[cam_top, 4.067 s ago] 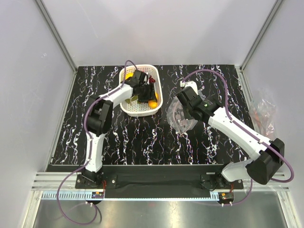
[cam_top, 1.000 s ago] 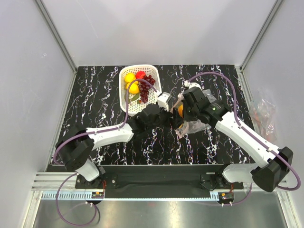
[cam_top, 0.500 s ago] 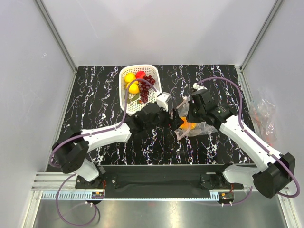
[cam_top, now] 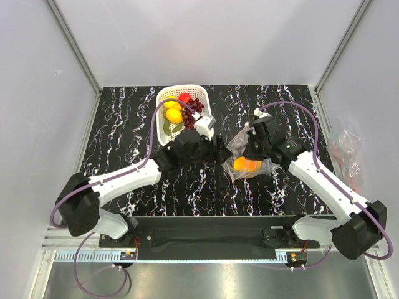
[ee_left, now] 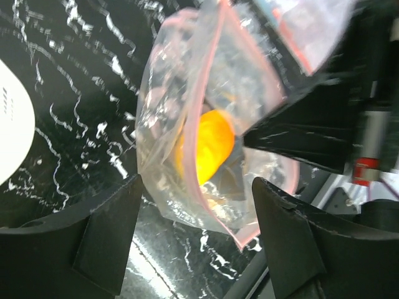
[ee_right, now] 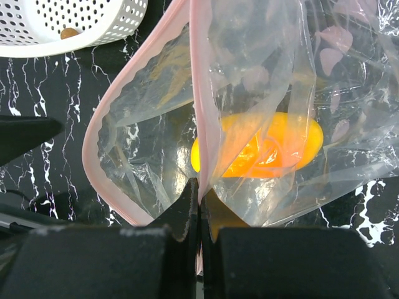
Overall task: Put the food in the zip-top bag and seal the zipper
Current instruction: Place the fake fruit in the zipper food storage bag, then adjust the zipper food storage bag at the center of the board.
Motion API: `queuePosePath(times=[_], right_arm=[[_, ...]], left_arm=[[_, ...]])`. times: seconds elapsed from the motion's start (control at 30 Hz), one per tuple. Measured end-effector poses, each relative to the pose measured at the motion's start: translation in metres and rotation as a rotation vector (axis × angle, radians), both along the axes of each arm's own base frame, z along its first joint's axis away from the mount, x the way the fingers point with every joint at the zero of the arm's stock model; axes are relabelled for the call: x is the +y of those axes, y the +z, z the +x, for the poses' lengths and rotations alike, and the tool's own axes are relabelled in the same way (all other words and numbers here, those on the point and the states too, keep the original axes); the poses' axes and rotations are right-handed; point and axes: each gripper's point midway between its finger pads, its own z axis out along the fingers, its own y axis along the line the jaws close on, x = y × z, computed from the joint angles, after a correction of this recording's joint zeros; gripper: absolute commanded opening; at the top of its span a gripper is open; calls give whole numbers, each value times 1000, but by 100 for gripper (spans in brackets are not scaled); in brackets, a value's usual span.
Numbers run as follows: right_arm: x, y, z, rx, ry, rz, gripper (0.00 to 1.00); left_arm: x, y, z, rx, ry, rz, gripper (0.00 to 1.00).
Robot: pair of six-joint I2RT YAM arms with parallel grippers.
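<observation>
Counter [cam_top: 124,124]: black with white veins, filling the middle of the overhead view; everything sits on it.
Basket [cam_top: 168,91]: white lattice, upper centre of the overhead view. It holds lemons [cam_top: 173,114], a red apple [cam_top: 184,98] and grapes [cam_top: 194,104], so most of the food has yet to go over.
Bag [cam_top: 239,142]: clear and crinkled, right of centre, near the basket, mouth turned toward the left tool.
Left tool [ee_left: 198,187]: released, fingers wide apart and empty, just before the bag's mouth.
Right tool [ee_right: 199,187]: clenched on one lip of the bag's mouth, holding it up.
Orange piece [ee_right: 274,143]: inside the bag, low down, seen through the film.
Zipper [ee_right: 195,75]: pink strip, its two lips parted in a loop; not sealed.
Step in hand, as I judge it: working the bag open. Close the left tool on the free lip of the mouth. Keep the right pinch firm and lifted so the opening holds its shape.
</observation>
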Motion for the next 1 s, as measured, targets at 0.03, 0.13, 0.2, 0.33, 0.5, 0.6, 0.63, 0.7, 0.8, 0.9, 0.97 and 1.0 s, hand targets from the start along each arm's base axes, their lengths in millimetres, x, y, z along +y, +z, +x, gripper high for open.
queuePosePath(times=[0.03, 0.13, 0.2, 0.33, 0.5, 0.6, 0.63, 0.7, 0.8, 0.9, 0.97, 1.0], right_arm=[[1, 0, 0, -2, 2, 3, 0], [2, 1, 1, -4, 4, 8, 0], [2, 1, 1, -4, 5, 8, 0], [1, -1, 0, 6, 7, -4, 9], [-5, 3, 0, 38, 10, -58, 36], [-8, 11, 2, 36, 3, -82, 38], [-10, 14, 2, 35, -2, -92, 35], [-13, 15, 0, 43, -4, -104, 32], [-16, 11, -5, 67, -4, -119, 33], [-16, 8, -9, 93, 1, -124, 39], [-15, 6, -12, 106, 10, -123, 39], [-13, 5, -13, 111, 15, -121, 38]], left_arm=[[-1, -6, 1, 13, 0, 15, 75], [-6, -20, 5, 43, -3, 46, 62], [-8, -28, 6, 60, -7, 59, 49], [-9, -39, 5, 80, -14, 81, 14], [-9, -38, 5, 75, -23, 84, 0], [-10, -38, 4, 76, -26, 82, 0], [-10, -37, 3, 77, -31, 80, 0], [-10, -35, 2, 74, -34, 75, 0], [-10, -31, 2, 69, -36, 67, 0], [-10, -29, 1, 66, -37, 62, 0], [-10, -29, 1, 67, -38, 63, 0], [-10, -29, 1, 68, -38, 64, 0]])
